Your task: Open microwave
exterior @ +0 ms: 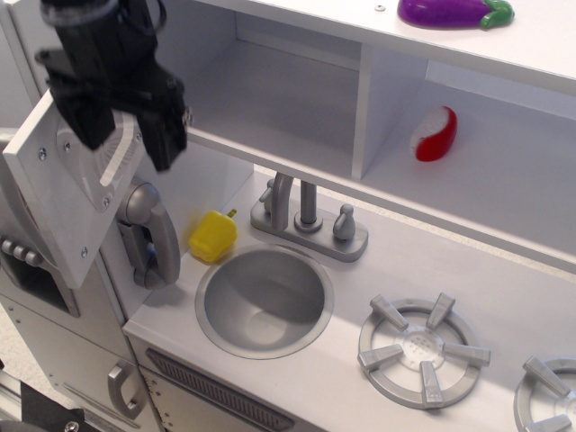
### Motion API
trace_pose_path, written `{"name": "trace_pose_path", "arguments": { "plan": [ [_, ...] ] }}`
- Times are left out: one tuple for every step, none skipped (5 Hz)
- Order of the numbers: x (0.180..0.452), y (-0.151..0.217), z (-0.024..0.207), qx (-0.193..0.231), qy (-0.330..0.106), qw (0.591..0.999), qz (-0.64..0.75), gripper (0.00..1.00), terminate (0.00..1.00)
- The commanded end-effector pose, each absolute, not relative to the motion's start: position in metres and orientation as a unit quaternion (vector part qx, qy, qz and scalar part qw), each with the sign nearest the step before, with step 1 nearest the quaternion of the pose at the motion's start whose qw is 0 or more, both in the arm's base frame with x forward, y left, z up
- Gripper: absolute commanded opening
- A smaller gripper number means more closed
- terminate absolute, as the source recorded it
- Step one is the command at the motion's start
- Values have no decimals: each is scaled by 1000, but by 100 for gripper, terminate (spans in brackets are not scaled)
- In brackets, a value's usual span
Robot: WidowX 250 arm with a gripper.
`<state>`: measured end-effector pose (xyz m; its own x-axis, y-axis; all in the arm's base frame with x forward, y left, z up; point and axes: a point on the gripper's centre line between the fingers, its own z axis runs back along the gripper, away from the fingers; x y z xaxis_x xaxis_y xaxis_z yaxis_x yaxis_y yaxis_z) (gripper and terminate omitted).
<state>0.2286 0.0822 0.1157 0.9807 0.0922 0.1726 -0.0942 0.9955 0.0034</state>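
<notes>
The microwave compartment stands open, and its white inside is bare. Its door is swung far out to the left, with the plain inner face towards the camera and the ribbed window edge showing. The handle is hidden behind the door. My black gripper is at the top left, over the door's upper edge. Its fingers are spread apart, with the door panel behind them.
A grey wall phone and a yellow pepper sit below the door, beside the round sink and faucet. Burners lie to the right. A red-white toy sits in the right cubby, and an eggplant lies on top.
</notes>
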Motion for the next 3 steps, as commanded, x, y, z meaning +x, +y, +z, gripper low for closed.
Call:
{"name": "trace_pose_path", "arguments": {
  "plan": [
    [247,84,169,-26,-116,991,61,100,0],
    [247,84,169,-26,-116,991,61,100,0],
    [247,84,169,-26,-116,991,61,100,100]
  ]
}}
